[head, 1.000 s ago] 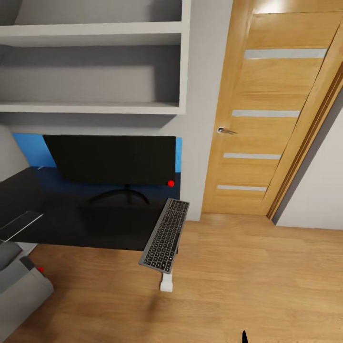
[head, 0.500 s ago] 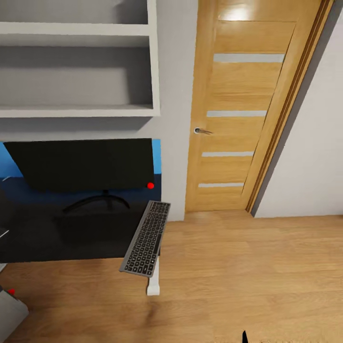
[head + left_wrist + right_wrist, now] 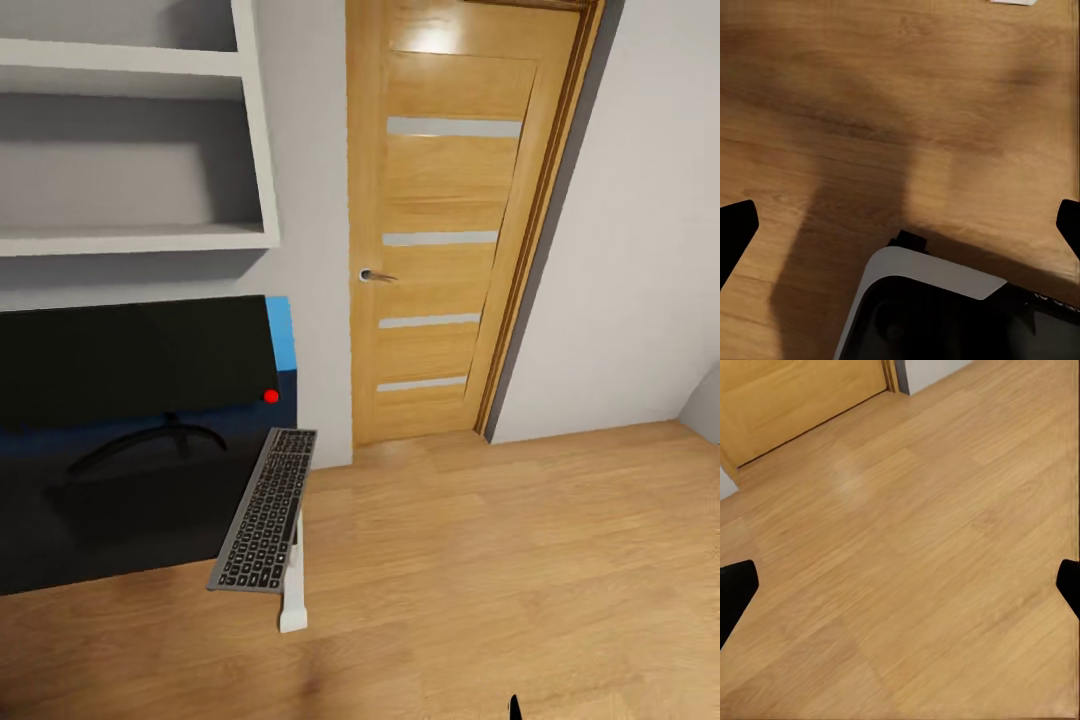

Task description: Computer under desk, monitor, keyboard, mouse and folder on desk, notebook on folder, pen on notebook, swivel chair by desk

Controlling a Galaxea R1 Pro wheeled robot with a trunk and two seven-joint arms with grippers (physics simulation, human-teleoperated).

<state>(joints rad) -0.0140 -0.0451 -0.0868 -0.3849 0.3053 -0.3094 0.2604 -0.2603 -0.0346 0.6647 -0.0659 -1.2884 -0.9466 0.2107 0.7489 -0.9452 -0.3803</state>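
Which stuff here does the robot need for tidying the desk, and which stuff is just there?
For the job:
wide black monitor
slim grey keyboard with black keys, overhanging the desk's end
long black desk

Just there:
wooden door with pale stripes
white wall shelves
blue wall panel

No readable writing is showing anywhere. The keyboard (image 3: 265,510) is lying at the counter's (image 3: 120,520) end with its keys facing up — their legends are coming out too small and blurred to make out. The monitor (image 3: 135,365) is showing a blank black screen, and the door (image 3: 450,220) is carrying plain pale strips — no sign or number.
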